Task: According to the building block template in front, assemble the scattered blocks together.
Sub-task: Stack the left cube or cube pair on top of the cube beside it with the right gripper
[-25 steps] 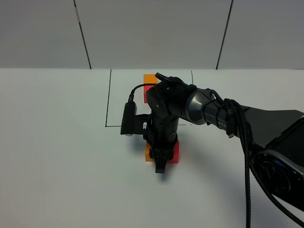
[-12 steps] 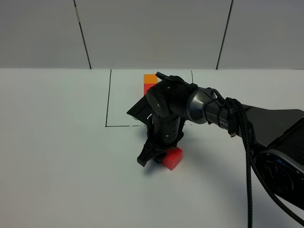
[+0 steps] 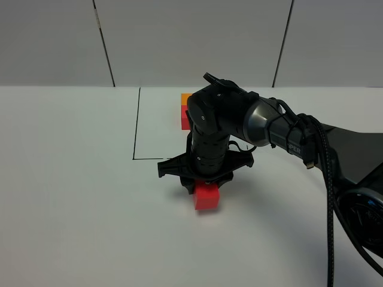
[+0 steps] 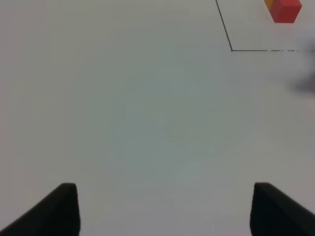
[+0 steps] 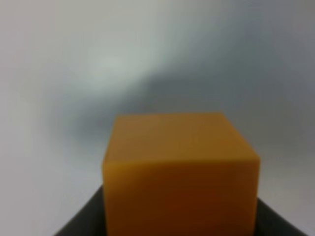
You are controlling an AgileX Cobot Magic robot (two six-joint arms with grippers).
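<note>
Orange cube (image 5: 180,173) sits clamped in the right gripper (image 3: 202,179), filling the right wrist view. Red cube (image 3: 207,196) is held above the white table (image 3: 72,197) together with it in that gripper, on its near side, just outside the black frame line (image 3: 136,122). Right arm reaches across the middle, wrist pointing straight down. Template pair (image 3: 185,109) stands beyond, inside the frame. Left gripper (image 4: 162,209) hangs spread and empty, well apart; the right is nearer.
</note>
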